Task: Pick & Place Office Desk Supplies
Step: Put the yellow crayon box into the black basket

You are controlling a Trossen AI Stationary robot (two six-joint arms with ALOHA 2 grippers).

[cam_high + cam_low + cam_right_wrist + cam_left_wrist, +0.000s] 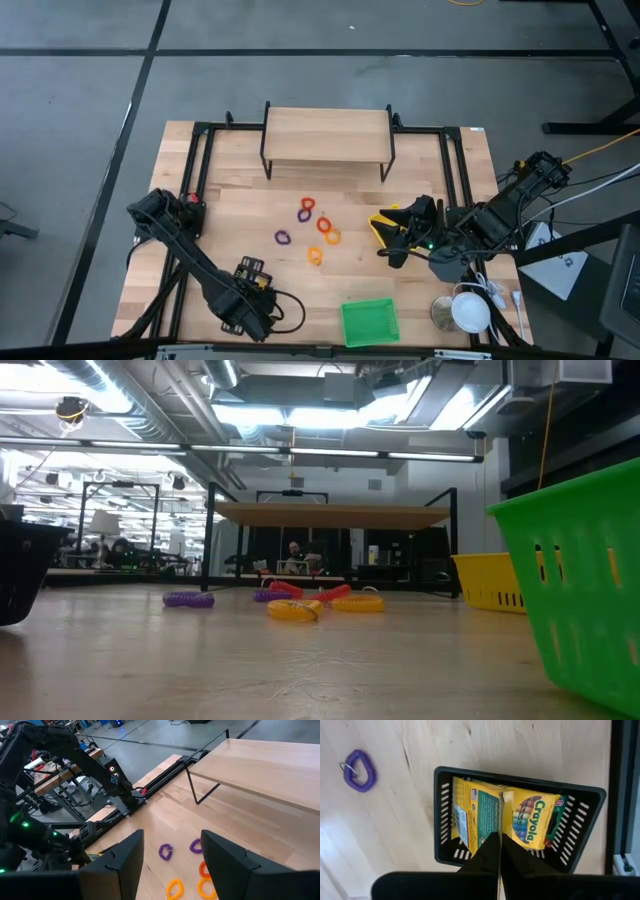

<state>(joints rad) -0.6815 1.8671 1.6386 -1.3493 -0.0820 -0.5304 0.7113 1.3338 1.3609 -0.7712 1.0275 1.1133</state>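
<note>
left gripper point(500, 851): fingers pressed together, above black tray point(445, 815) holding crayon boxes point(492, 815), near-left | right gripper point(172, 852): fingers spread, nothing between them, apparently over yellow bin point(385, 222), right | coil rings point(318, 226): loose mid-table, in front of wooden shelf point(327, 133)

The wooden table point(230, 215) carries a small wooden shelf point(327, 135) on black legs at its far side. In the middle lie several coil rings: two purple point(306, 209), two red point(323, 225) and two orange-yellow point(314, 256). A green bin point(369, 321) stands at the near edge, a yellow bin point(381, 226) to the right, a black tray point(445, 815) with crayon boxes point(532, 817) to the left.
</note>
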